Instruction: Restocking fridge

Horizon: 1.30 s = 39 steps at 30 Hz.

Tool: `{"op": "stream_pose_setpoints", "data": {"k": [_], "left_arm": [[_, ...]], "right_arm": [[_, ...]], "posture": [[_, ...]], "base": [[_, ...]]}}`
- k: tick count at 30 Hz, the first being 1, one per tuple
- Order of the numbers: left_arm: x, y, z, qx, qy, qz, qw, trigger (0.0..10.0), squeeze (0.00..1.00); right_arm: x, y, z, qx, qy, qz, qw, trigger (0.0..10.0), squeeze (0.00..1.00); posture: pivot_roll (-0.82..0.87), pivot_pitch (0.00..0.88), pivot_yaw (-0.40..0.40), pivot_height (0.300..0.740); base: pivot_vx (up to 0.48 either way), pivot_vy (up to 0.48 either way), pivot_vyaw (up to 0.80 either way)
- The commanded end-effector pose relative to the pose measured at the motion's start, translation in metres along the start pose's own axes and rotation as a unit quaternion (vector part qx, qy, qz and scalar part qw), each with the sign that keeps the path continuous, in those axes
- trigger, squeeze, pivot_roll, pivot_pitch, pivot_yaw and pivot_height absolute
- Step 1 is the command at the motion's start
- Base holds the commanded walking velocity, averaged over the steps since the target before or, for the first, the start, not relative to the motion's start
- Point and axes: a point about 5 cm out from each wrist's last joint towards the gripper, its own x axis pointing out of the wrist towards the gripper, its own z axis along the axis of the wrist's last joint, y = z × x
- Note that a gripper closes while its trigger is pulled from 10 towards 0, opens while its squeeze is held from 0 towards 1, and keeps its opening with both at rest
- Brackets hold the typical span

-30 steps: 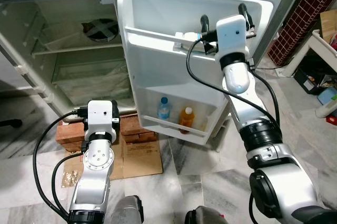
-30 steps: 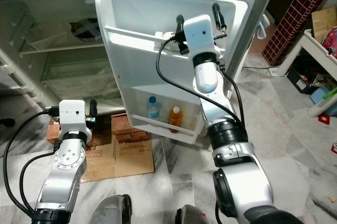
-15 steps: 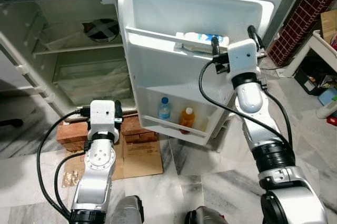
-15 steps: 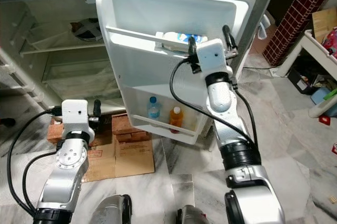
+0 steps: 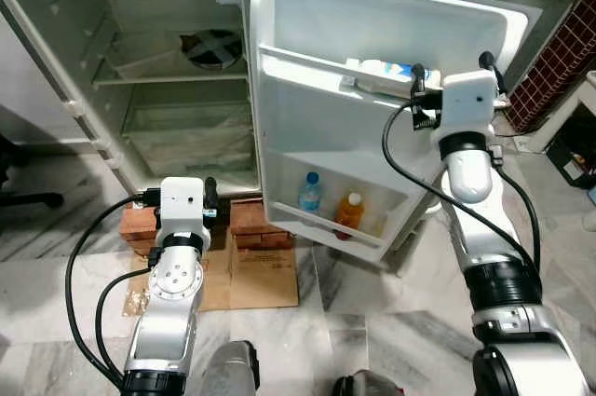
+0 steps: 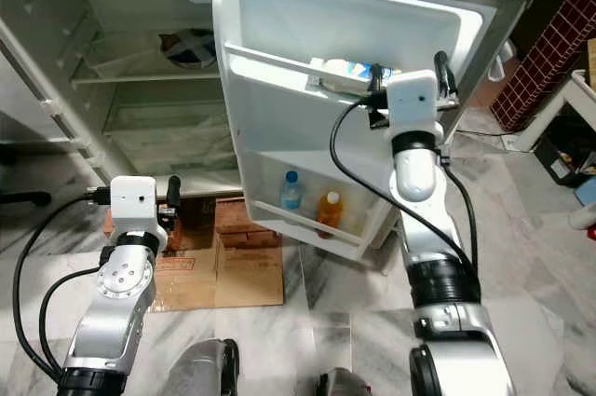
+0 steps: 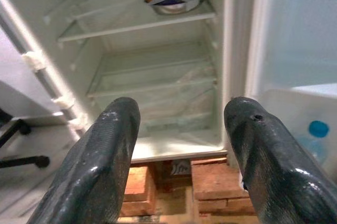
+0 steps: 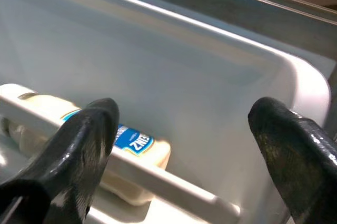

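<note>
The fridge door stands open. On its upper shelf a white bottle with a blue label lies on its side, also seen as the bottle behind the shelf rail. My right gripper hovers just right of that bottle, open and holding nothing. The lower door shelf holds a water bottle with a blue cap and an orange juice bottle. My left gripper is low in front of the fridge body, open and empty, facing the glass shelves.
A covered bowl sits on an inner fridge shelf. The fridge rests on red bricks, with flattened cardboard on the marble floor in front. A red tiled wall stands at the right.
The right gripper moved away from the white bottle on the upper door shelf and drew back to the right. The camera has turned, shifting the whole picture rightward. The left arm stays low.
</note>
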Motion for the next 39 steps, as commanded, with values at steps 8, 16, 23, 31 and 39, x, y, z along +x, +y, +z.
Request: {"op": "stream_pose_setpoints", "data": {"k": [8,16,23,31,39], "left_arm": [[-0.001,-0.002,0.001,-0.006,-0.004,-0.011,1.000,10.0,0.00],[-0.002,-0.004,0.004,-0.013,-0.016,-0.028,0.999,10.0,0.00],[-0.003,-0.004,0.005,-0.012,-0.019,-0.028,0.999,10.0,0.00],[-0.003,-0.004,0.005,-0.011,-0.018,-0.024,0.999,10.0,0.00],[-0.002,0.000,0.004,-0.007,-0.016,-0.012,1.000,10.0,0.00]], "right_arm": [[-0.064,0.023,-0.013,0.028,0.026,0.127,0.991,10.0,0.65],[-0.101,0.021,-0.044,0.030,0.120,0.133,0.983,10.0,0.63],[-0.088,0.023,-0.042,0.039,0.116,0.126,0.985,10.0,0.64],[-0.069,0.019,-0.043,0.039,0.111,0.112,0.987,10.0,0.62],[-0.052,0.011,-0.044,0.037,0.106,0.101,0.989,10.0,0.53]], "posture": [[0.01,0.094,0.018,0.740],[0.01,0.095,0.019,0.740],[0.01,0.098,0.021,0.740],[0.02,0.100,0.017,0.740],[0.03,0.102,0.014,0.740]], "base": [[0.000,0.000,0.00],[0.000,-0.120,0.16],[0.000,-0.480,0.80],[0.000,-0.474,0.42],[0.000,-0.320,0.00]]}}
